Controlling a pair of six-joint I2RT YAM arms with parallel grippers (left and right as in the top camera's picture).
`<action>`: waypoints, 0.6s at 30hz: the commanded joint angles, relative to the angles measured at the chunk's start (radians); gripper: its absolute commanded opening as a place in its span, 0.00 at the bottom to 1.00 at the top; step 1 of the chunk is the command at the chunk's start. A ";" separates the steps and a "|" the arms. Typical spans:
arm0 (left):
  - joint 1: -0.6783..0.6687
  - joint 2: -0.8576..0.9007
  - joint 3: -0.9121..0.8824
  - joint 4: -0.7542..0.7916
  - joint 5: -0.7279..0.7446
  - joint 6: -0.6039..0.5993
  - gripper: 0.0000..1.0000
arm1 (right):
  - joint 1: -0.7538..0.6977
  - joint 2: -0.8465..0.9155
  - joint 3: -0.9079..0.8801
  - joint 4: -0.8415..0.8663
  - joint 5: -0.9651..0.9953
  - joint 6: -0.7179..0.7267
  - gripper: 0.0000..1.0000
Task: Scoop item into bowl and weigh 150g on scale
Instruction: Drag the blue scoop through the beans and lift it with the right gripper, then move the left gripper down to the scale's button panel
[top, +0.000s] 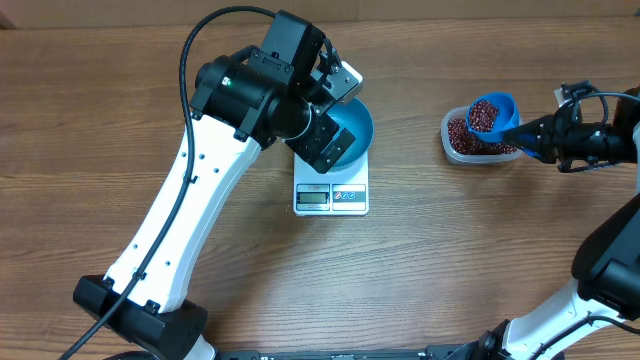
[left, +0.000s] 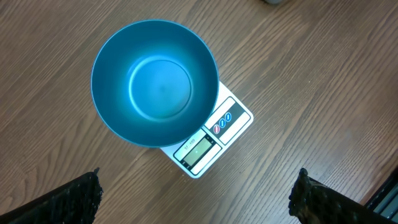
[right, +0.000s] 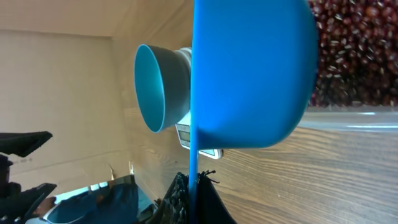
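The blue bowl (left: 155, 87) stands empty on the white scale (left: 217, 134), whose display faces the table's front. My left gripper (left: 199, 199) hangs open high above them, its fingers wide apart with nothing between them. At the right, a clear tub (top: 462, 140) holds the red-brown beans (right: 354, 50). My right gripper (right: 194, 180) is shut on the handle of a blue scoop (top: 492, 113). The scoop is partly filled with beans and held level just over the tub. From the right wrist view the bowl (right: 152, 81) shows well beyond the scoop's underside (right: 249, 74).
The left arm (top: 200, 190) slants from the front left corner up over the scale and covers part of the bowl in the overhead view. Bare wooden table (top: 420, 260) lies between scale and tub. The right arm's base is at the front right.
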 joint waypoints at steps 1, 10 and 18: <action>0.002 -0.007 -0.003 0.000 0.023 -0.007 1.00 | -0.003 0.002 0.002 0.005 -0.053 -0.036 0.04; 0.002 0.019 -0.004 -0.006 0.098 -0.007 0.98 | -0.003 0.002 0.002 0.012 -0.053 -0.036 0.04; -0.032 0.091 -0.005 -0.023 0.097 -0.006 0.47 | -0.003 0.002 0.002 0.017 -0.045 -0.035 0.04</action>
